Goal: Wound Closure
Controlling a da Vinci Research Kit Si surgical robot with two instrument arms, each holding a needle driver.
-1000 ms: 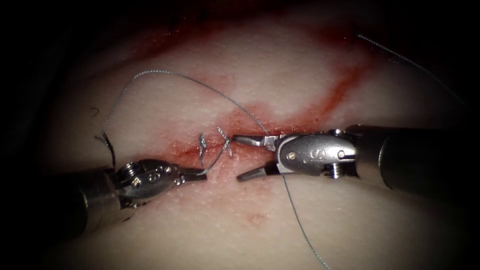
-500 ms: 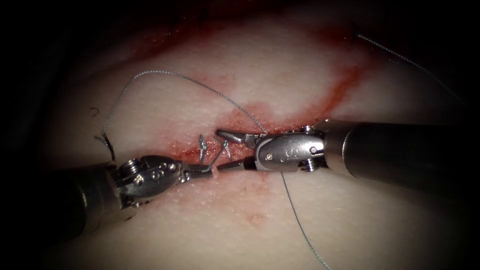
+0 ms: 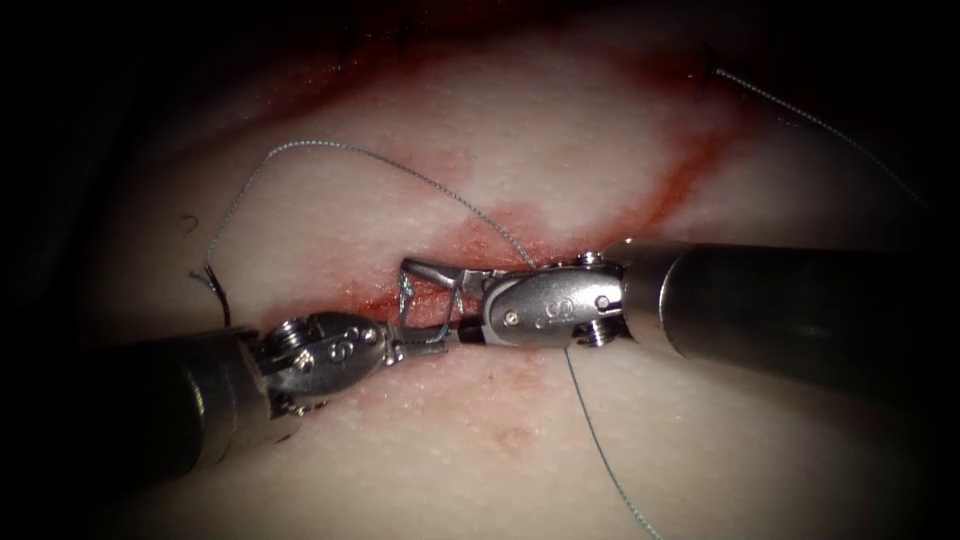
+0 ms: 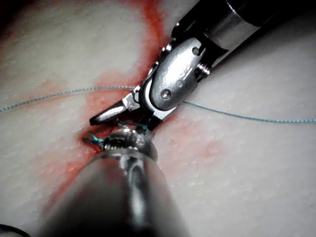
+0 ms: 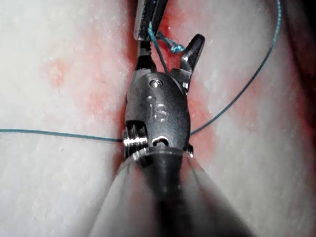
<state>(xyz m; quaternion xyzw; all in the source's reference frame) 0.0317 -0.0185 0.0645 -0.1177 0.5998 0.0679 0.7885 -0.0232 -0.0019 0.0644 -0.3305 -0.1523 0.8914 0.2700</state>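
On the tissue point(image 3: 560, 150) the cut point(image 3: 375, 298) carries stitches with knots point(image 3: 405, 292). My left tool point(image 3: 425, 346) comes from the lower left, shut on a short thread tail point(image 3: 412, 318) that rises to the knots. From the right, the right tool point(image 3: 436, 298) stands open and holds nothing, its jaws either side of that tail. The right wrist view shows the teal tail point(image 5: 157, 43) between the open right jaws point(image 5: 168, 49). The long thread point(image 3: 300, 147) arcs up left to a dark curved piece point(image 3: 218, 295), seemingly the needle, lying free left of the cut.
Red fluid point(image 3: 690, 165) stains the tissue along and above the cut. A second strand point(image 3: 595, 440) runs from under the right tool towards the lower edge. Another strand point(image 3: 800, 115) crosses the upper right. In the left wrist view the right tool point(image 4: 173, 84) sits just beyond my left jaws point(image 4: 123, 139).
The right tool has moved left with its jaws open and now straddles the thread tail by the knots. The left tool has edged right, still holding the tail.
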